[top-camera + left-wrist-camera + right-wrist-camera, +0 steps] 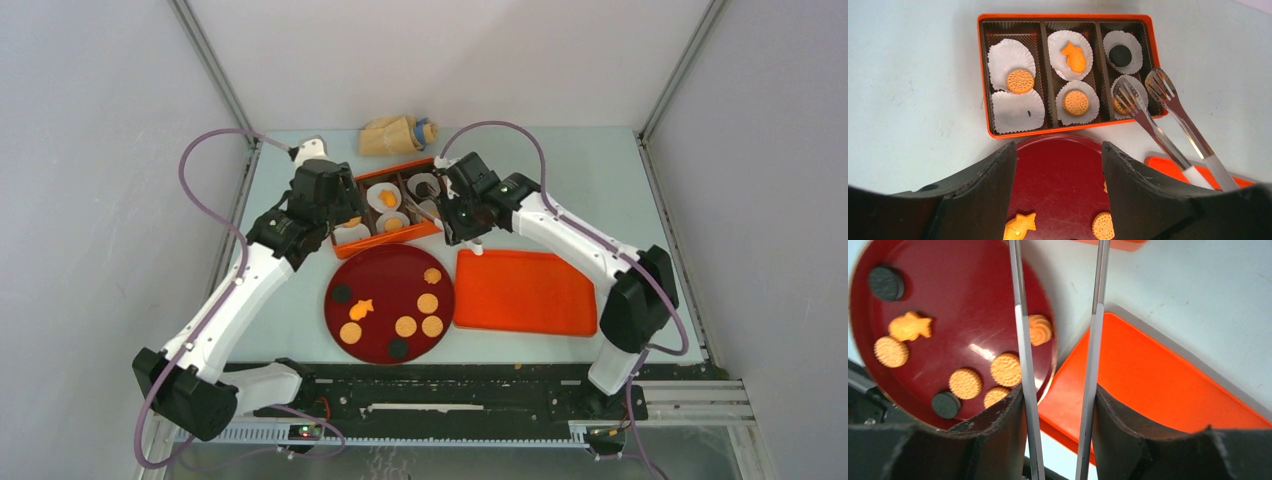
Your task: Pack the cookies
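Note:
Several cookies, tan rounds, dark discs and an orange fish [361, 309], lie on the dark red plate [385, 272]. The orange box [1063, 16] holds paper liners with a tan round cookie [1020, 81], a fish cookie [1074, 56], a dark cookie [1120, 55] and another tan one [1076, 102]. My right gripper [1058, 392] is shut on metal tongs [1020, 340]. The tongs' tips [1148, 90] hang spread over the box's right column. My left gripper [1059, 147] is open and empty above the left end of the box.
The orange lid [525, 292] lies right of the plate. A tan bag [398, 133] sits behind the box. One liner [1018, 112] in the box's left column has no cookie in it. Both arms crowd the box from either side.

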Robot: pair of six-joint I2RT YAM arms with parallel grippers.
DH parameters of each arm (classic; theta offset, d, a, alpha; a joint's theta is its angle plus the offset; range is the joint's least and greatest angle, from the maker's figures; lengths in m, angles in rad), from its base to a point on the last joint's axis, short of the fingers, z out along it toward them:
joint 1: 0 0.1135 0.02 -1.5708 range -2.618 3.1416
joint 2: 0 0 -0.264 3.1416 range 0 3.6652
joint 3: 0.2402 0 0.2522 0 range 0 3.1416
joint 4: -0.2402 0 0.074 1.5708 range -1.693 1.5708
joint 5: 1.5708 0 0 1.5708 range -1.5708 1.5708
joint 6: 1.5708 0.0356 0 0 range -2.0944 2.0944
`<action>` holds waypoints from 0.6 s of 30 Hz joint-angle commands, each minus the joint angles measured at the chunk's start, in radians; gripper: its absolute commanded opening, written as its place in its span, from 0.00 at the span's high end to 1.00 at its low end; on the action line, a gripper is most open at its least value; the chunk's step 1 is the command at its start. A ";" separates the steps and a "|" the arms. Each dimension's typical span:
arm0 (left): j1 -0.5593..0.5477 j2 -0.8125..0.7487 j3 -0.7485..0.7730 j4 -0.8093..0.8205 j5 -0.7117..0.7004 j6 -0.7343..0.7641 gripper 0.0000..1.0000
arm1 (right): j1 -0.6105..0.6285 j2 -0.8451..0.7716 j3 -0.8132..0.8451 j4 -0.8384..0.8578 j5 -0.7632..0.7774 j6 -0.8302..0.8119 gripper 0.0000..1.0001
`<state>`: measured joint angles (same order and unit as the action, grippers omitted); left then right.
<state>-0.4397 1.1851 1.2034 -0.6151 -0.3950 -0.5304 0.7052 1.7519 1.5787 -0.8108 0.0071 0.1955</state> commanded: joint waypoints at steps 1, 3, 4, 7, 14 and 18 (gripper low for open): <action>0.007 -0.047 0.077 -0.009 -0.049 0.011 0.32 | 0.108 -0.140 -0.003 0.013 0.033 0.000 0.48; 0.011 -0.052 0.088 -0.023 -0.048 0.000 0.32 | 0.184 -0.171 -0.044 0.009 0.035 0.003 0.48; 0.015 -0.053 0.090 -0.029 -0.039 -0.006 0.32 | 0.215 -0.184 -0.068 0.008 0.038 0.010 0.48; 0.026 -0.056 0.091 -0.047 0.003 -0.026 0.32 | 0.304 -0.212 -0.146 0.009 0.030 0.024 0.48; 0.028 -0.136 0.010 -0.053 0.060 -0.076 0.32 | 0.500 -0.196 -0.243 -0.033 0.073 0.065 0.48; 0.029 -0.198 -0.029 -0.068 0.062 -0.085 0.32 | 0.559 -0.173 -0.282 -0.038 0.128 0.078 0.47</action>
<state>-0.4164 1.0622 1.2175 -0.6712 -0.3519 -0.5854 1.2232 1.5753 1.3079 -0.8570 0.0624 0.2379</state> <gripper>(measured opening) 0.680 0.530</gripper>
